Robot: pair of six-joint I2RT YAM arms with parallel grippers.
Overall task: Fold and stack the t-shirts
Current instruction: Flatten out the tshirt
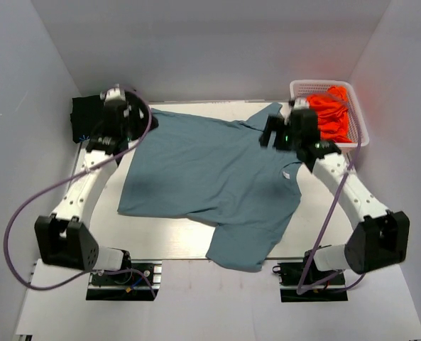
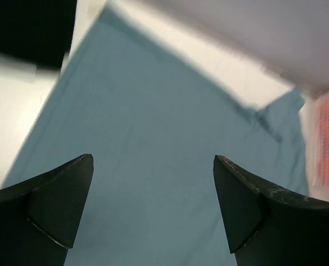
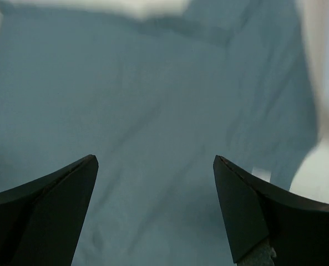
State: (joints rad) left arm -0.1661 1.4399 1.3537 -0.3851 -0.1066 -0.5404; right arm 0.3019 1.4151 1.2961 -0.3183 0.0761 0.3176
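A dusty slate-blue t-shirt (image 1: 210,181) lies spread flat on the white table, one sleeve hanging over the near edge. Its small white tag (image 1: 287,174) also shows in the right wrist view (image 3: 261,174). My left gripper (image 1: 132,114) hovers over the shirt's far-left corner, open and empty, with blue cloth (image 2: 153,111) between its fingers (image 2: 153,160). Above the shirt's far-right part, near the collar, my right gripper (image 1: 270,135) is also open with nothing in it (image 3: 156,160). Black t-shirts (image 1: 86,117) lie at the far left. Orange-red t-shirts (image 1: 331,114) fill the basket.
A white lattice basket (image 1: 359,135) stands at the far right corner, blurred at the right edge of the left wrist view (image 2: 328,144). White walls close in the table at the back and on both sides. Cables loop beside both arms.
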